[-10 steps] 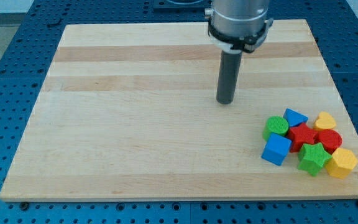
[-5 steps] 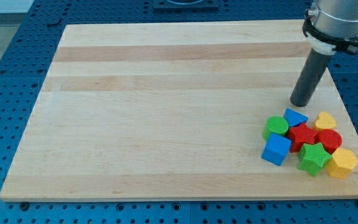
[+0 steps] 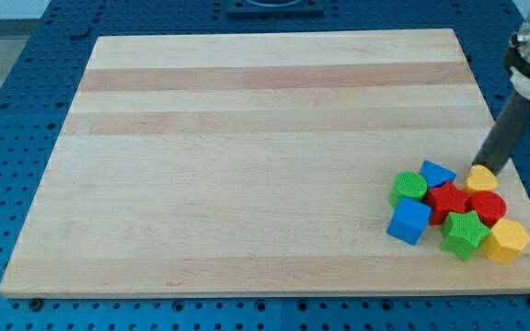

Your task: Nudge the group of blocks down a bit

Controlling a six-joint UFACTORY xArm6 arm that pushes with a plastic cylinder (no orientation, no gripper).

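A tight group of blocks sits at the view's lower right on the wooden board (image 3: 247, 184). It holds a green round block (image 3: 409, 188), a blue triangular block (image 3: 437, 173), a yellow heart block (image 3: 482, 178), a red star-like block (image 3: 447, 199), a red round block (image 3: 488, 207), a blue cube (image 3: 409, 222), a green star block (image 3: 464, 233) and a yellow hexagonal block (image 3: 506, 241). My tip (image 3: 490, 166) stands at the top edge of the yellow heart block, at the group's upper right, touching it or nearly so.
The board's right edge (image 3: 513, 175) runs close beside the group. Blue perforated table (image 3: 7, 138) surrounds the board.
My tip has swept from the board's upper middle to the right and down, arriving at the top of the yellow heart block. The blocks have not visibly moved.
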